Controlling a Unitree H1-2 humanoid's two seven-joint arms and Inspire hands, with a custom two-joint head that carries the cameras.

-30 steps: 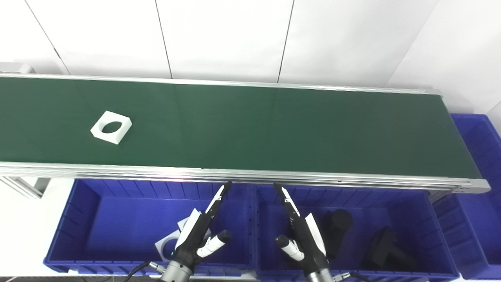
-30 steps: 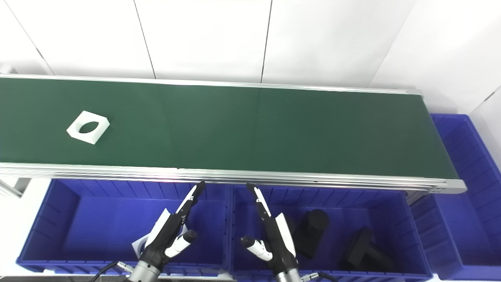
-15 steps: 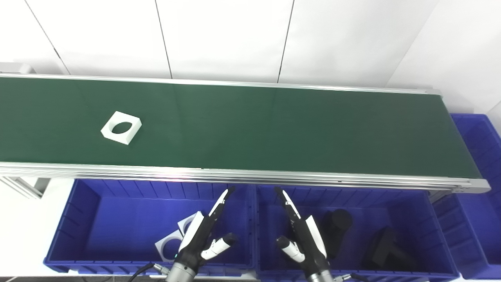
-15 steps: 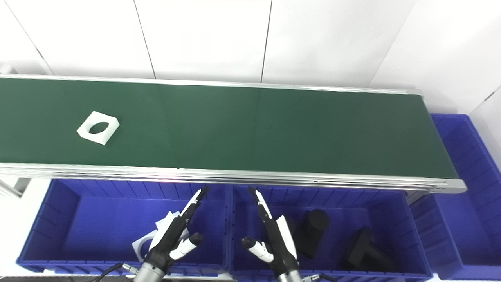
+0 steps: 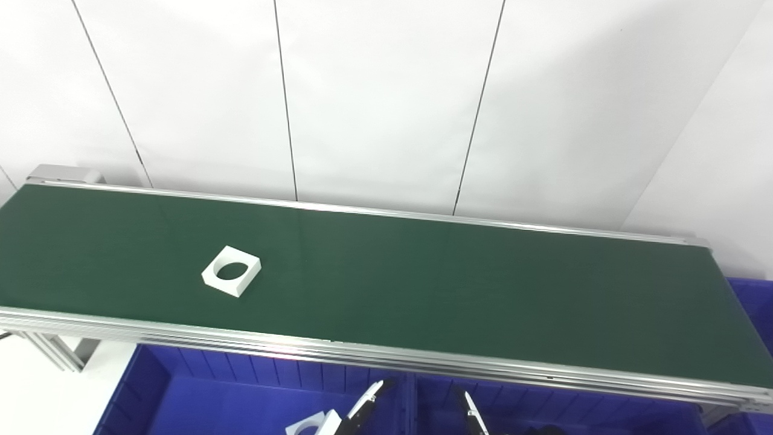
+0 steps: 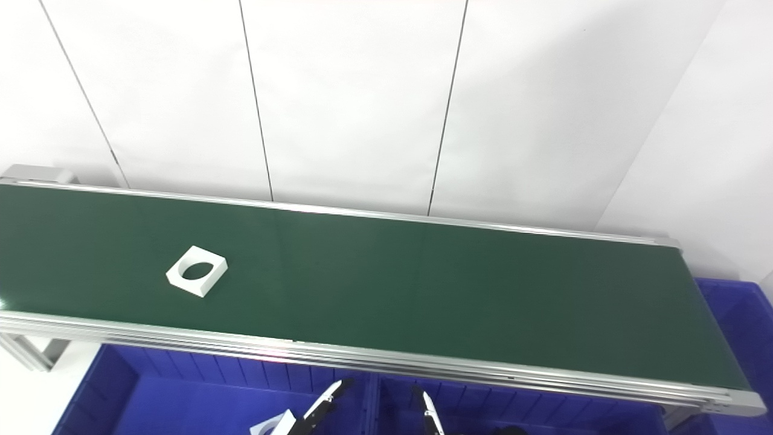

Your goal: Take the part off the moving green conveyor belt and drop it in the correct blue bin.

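Observation:
A white square part with a round hole [image 5: 231,279] lies on the green conveyor belt [image 5: 483,290], left of the middle; it also shows in the right eye view [image 6: 197,279]. Only the straight fingertips of my left hand [image 5: 365,408] and my right hand [image 5: 472,415] show at the bottom edge, below the belt's near rail and over the blue bins. Both hands hold nothing, and both are well below and to the right of the part. The rest of each hand is cut off by the frame.
The left blue bin [image 5: 211,386] below the belt holds a white square part [image 5: 314,423]. The middle blue bin [image 5: 574,411] sits to its right, and a third blue bin [image 6: 737,302] stands past the belt's right end. White wall panels lie behind.
The camera has tilted up, so the belt sits lower in the picture and the hands are mostly cut off. The white part has travelled to the right along the belt.

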